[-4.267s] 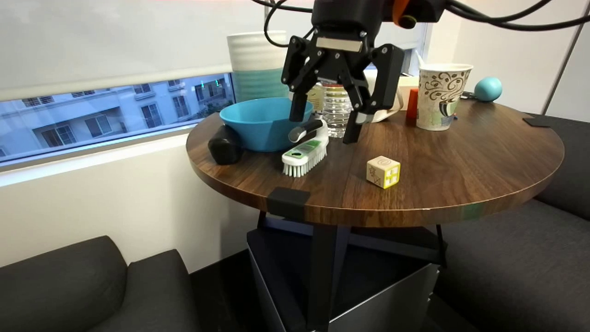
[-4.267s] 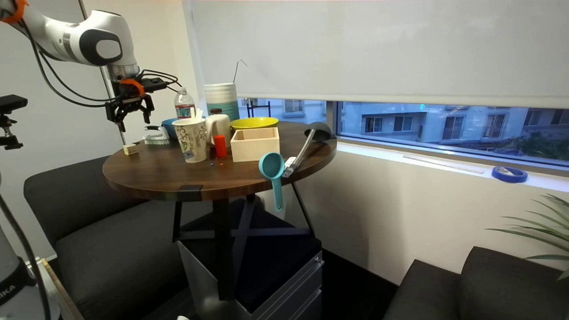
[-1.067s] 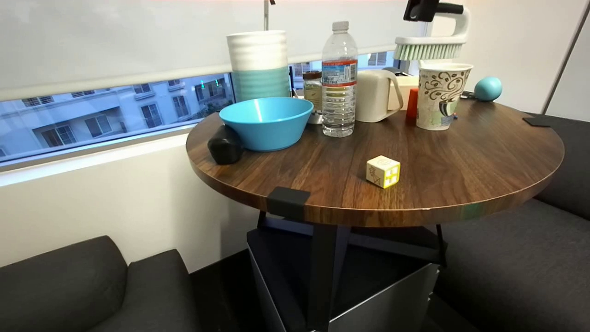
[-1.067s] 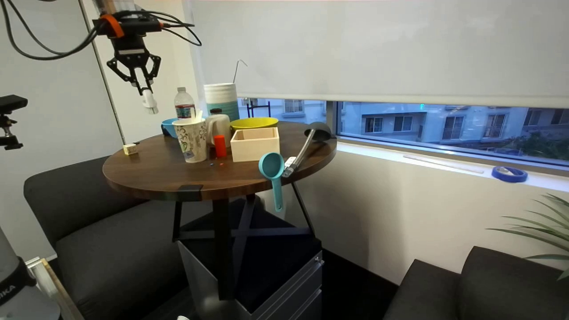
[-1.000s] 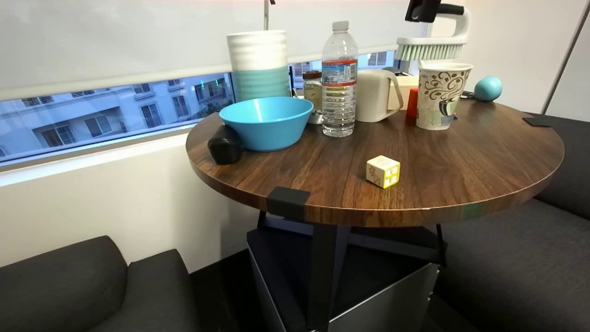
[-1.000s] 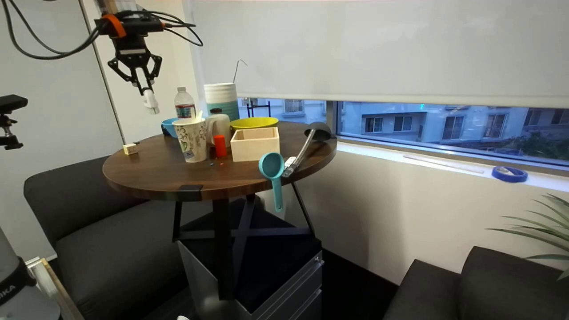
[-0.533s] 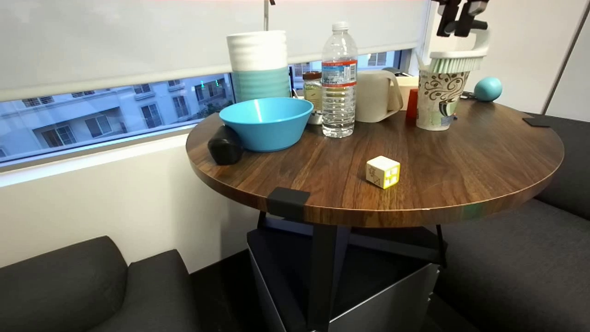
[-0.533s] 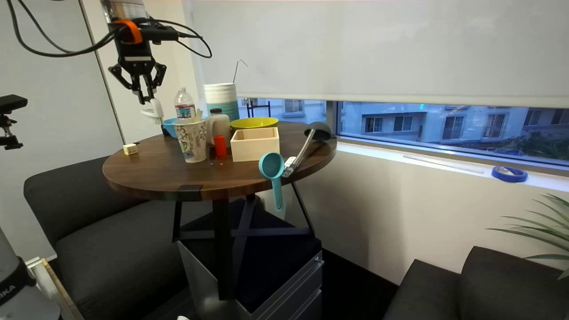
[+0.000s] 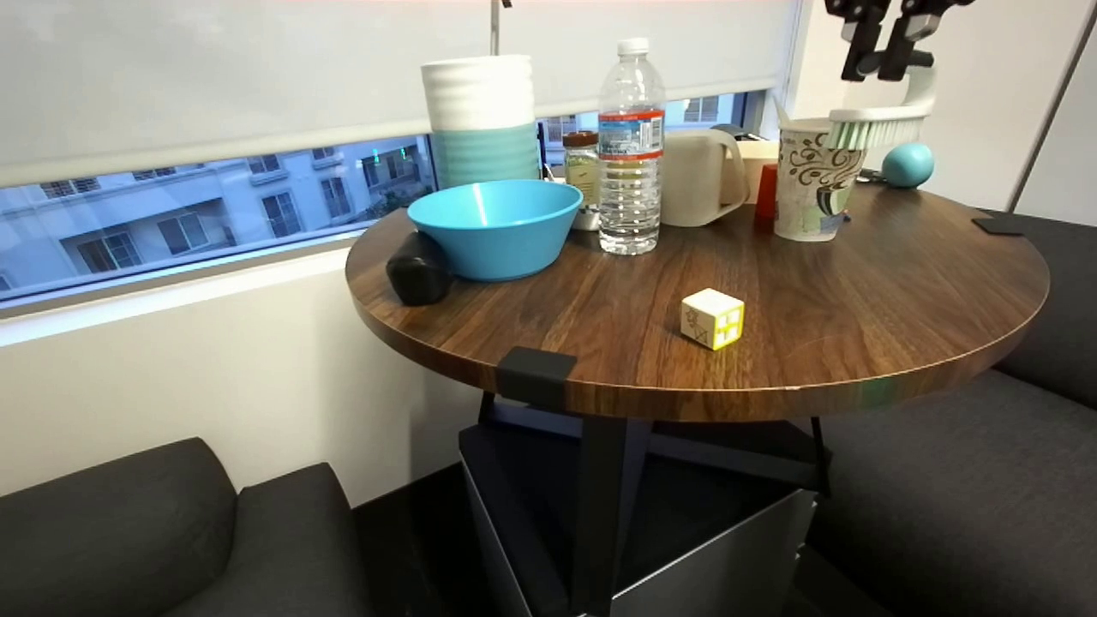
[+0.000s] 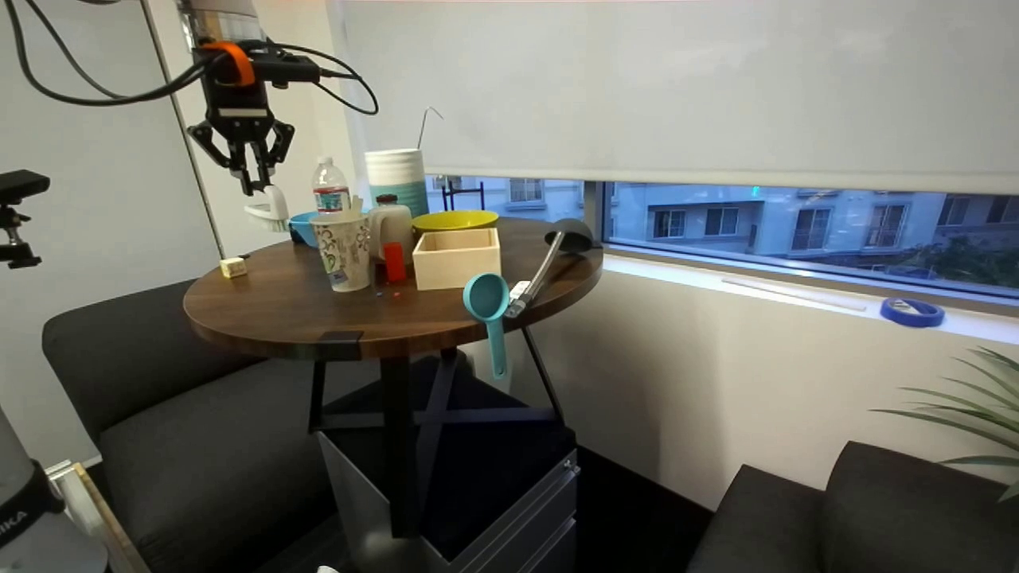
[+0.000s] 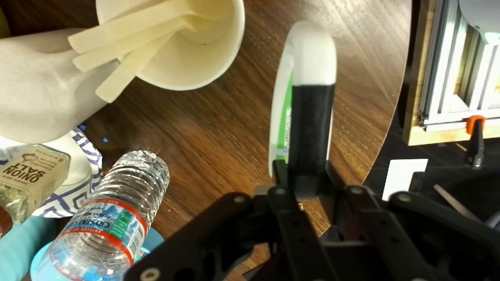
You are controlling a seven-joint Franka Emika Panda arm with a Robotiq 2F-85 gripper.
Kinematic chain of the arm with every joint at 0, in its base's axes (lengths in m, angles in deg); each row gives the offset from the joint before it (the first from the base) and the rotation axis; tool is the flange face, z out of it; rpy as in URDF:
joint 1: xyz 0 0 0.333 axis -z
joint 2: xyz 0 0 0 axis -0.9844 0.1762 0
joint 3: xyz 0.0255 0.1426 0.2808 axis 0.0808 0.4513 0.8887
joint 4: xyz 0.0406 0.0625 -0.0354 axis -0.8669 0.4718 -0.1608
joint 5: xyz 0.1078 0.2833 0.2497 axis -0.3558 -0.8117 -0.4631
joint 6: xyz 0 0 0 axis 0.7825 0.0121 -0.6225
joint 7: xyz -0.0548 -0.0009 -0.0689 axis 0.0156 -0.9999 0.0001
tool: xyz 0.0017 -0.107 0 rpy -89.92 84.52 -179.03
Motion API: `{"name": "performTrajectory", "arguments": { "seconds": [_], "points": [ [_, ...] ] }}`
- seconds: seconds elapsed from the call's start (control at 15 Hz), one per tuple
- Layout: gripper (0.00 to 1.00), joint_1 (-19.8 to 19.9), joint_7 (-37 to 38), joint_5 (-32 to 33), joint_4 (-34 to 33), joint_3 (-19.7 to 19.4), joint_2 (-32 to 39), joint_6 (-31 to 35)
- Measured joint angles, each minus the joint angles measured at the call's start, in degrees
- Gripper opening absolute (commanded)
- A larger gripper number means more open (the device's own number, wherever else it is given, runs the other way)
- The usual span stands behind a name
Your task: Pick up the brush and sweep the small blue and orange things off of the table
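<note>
Okay, we have the gripper (image 9: 874, 67) clamped on the black handle (image 11: 312, 128) of the brush (image 9: 881, 116), jaws in as far as the handle lets them, bristles (image 9: 874, 134) down, presumably ready to sweep. Brush hangs above the table surface (image 9: 840, 317), inside its edge, near the cup (image 10: 342, 255). In an exterior view, blue bit (image 10: 379, 294) and orange bit (image 10: 396, 294) lie unswept by the red piece (image 10: 394, 262), toward the edge with the black clip (image 10: 340, 345).
</note>
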Motion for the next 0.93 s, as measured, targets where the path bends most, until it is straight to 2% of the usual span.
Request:
{"name": "performTrajectory", "arguments": {
  "seconds": [0.27,0.67,0.73,0.93],
  "points": [
    [0.06,0.7,-2.6,0.2,1.5,-1.4,-0.1,-1.6],
    [0.06,3.5,-11.2,4.0,4.1,-4.3,-1.1,-3.5],
    [0.23,4.1,-12.6,4.7,4.6,-4.8,-1.4,-3.5],
    [0.23,5.5,-15.0,5.6,5.7,-6.0,-2.1,-3.1]
  ]
}}
